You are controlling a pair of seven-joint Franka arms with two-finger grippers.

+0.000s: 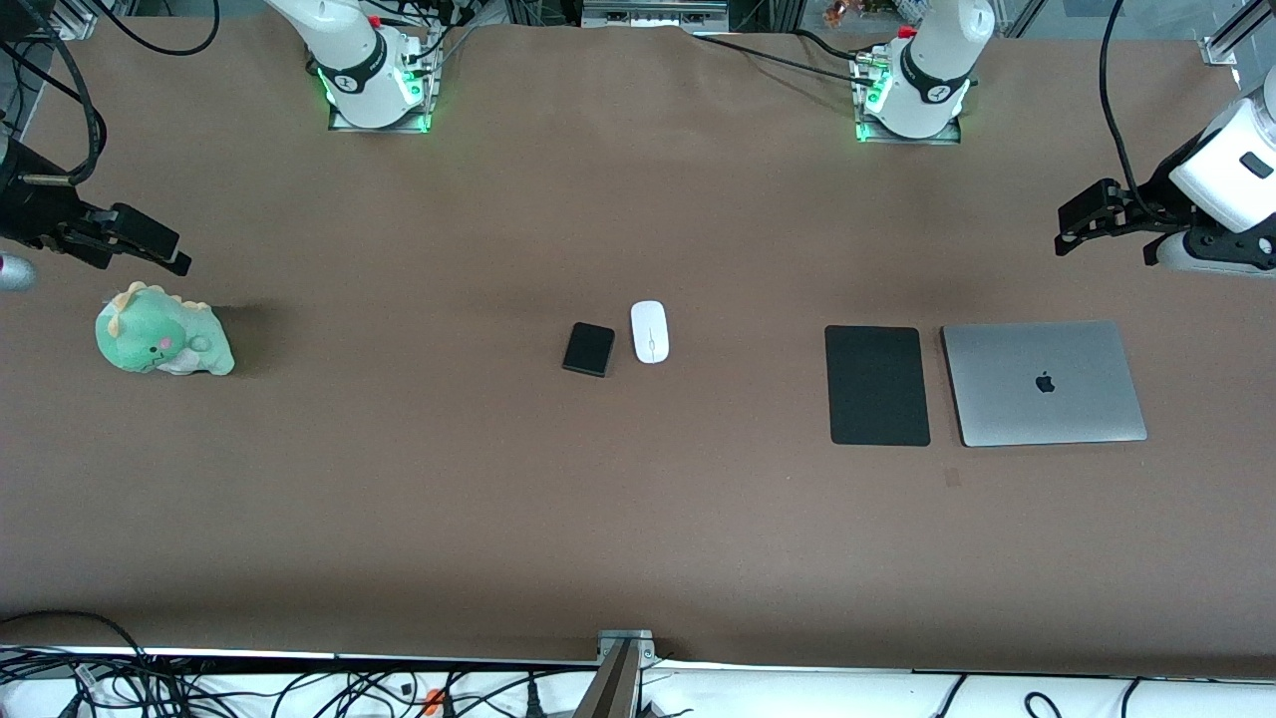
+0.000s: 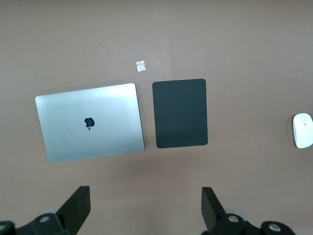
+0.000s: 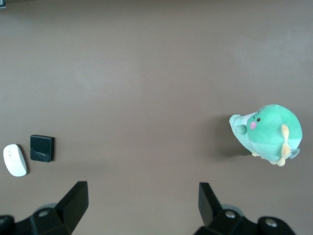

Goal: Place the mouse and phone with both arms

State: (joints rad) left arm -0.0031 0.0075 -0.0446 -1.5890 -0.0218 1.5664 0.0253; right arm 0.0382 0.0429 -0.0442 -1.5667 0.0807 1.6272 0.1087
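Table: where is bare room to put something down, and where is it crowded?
Bare table lies between the plush dinosaur and the phone, and between the mouse and the mouse pad. The strip nearest the front camera is bare too. Crowded: phone beside mouse; mouse pad beside laptop.

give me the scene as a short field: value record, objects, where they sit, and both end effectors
mouse: mid-table, touching nothing
phone: beside the mouse, toward the right arm's end
mouse pad: beside the closed laptop, toward the right arm's end
plush dinosaur: right arm's end
left end effector: open, empty, above the table near the laptop
right end effector: open, empty, near the plush
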